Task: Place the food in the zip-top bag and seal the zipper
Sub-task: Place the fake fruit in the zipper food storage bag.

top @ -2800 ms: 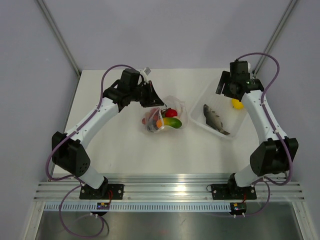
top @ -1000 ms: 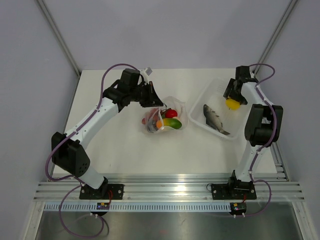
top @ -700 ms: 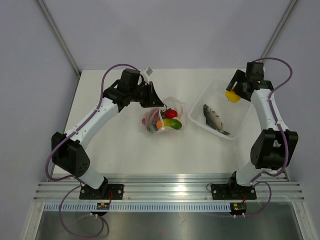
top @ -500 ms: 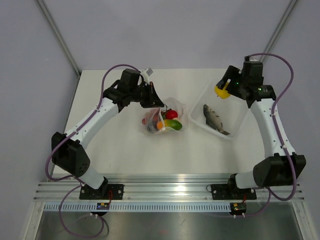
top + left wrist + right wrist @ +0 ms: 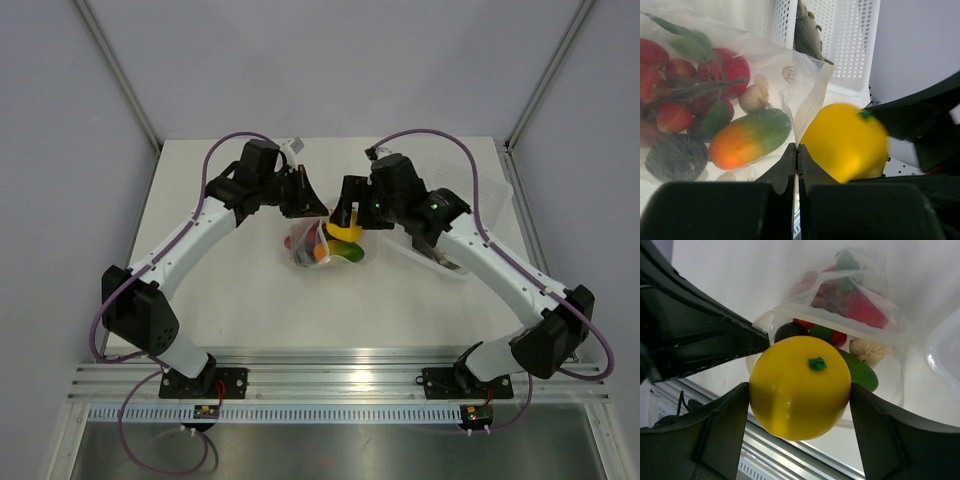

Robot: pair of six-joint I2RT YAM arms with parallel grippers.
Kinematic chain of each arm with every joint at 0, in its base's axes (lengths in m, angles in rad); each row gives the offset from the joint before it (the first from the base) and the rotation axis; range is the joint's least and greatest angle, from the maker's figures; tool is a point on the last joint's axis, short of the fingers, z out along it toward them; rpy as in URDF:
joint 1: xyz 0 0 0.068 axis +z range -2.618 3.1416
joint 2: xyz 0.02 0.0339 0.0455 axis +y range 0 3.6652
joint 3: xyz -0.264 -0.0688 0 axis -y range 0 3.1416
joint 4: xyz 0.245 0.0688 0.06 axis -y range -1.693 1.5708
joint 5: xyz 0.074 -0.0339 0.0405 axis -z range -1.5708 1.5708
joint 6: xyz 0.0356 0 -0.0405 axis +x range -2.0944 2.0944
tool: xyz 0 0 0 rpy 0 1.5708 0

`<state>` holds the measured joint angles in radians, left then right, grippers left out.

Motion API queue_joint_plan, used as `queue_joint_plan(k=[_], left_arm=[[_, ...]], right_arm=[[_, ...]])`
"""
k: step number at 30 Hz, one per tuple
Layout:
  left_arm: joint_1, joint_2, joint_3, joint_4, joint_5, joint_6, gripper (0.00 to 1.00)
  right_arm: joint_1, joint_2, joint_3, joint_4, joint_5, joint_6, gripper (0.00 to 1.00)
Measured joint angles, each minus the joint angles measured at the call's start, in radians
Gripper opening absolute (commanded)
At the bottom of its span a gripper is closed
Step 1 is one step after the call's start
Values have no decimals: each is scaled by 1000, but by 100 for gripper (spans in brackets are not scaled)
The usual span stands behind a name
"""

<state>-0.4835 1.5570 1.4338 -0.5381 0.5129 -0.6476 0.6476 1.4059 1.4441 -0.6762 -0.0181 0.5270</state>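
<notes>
Two arms reached over the white table (image 5: 230, 290), the left arm (image 5: 190, 235) and the right arm (image 5: 500, 270) meeting near its middle. On the right side sat a rectangular tub (image 5: 855, 45), partly hidden under the right arm in the top view, with a grey toy fish (image 5: 807, 32) lying inside it.

Just left of the tub lay the zip-top bag (image 5: 300, 245), crinkled and clear, its mouth turned toward the right arm. The left gripper (image 5: 796, 150) had its fingers pressed tight together on the bag's mouth edge, pinching the pale strip of plastic and lifting it. The right gripper (image 5: 347, 225) clasped a lemon-like ball (image 5: 800, 387), one finger on each side of it and the green stem mark facing the wrist camera. The ball hung at the bag's mouth, just beside the pinched edge; whether it touched the plastic could not be told.

Inside the bag lay the rest of the food: a green-and-orange mango (image 5: 750, 140), red strawberries (image 5: 670, 70), a dark purple piece (image 5: 675, 157) and a small pale garlic bulb (image 5: 754, 97), all crowded together against the clear wall.
</notes>
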Motion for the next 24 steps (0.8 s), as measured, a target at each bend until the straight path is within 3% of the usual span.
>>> queue_joint_plan(k=[6,7,8,11,19,24], left_arm=[[0,-25,-25,3,0,-16,0],[0,-28,-29,7,0,-17,0],[0,-31,-34,10,0,-19,0],[0,-32,-38,11,1,-28,0],[3,-32,-38,19,2,-43,0],[1,-32,-38,37,3,-49,0]], right_arm=[[47,130,-11,21,40,28,64],[46,144,-11,25,49,31,69],[46,161,-11,33,56,33,85],[46,185,-10,41,63,38,99],[44,164,7,24,98,29,99],[41,57,0,-10,175,14,86]])
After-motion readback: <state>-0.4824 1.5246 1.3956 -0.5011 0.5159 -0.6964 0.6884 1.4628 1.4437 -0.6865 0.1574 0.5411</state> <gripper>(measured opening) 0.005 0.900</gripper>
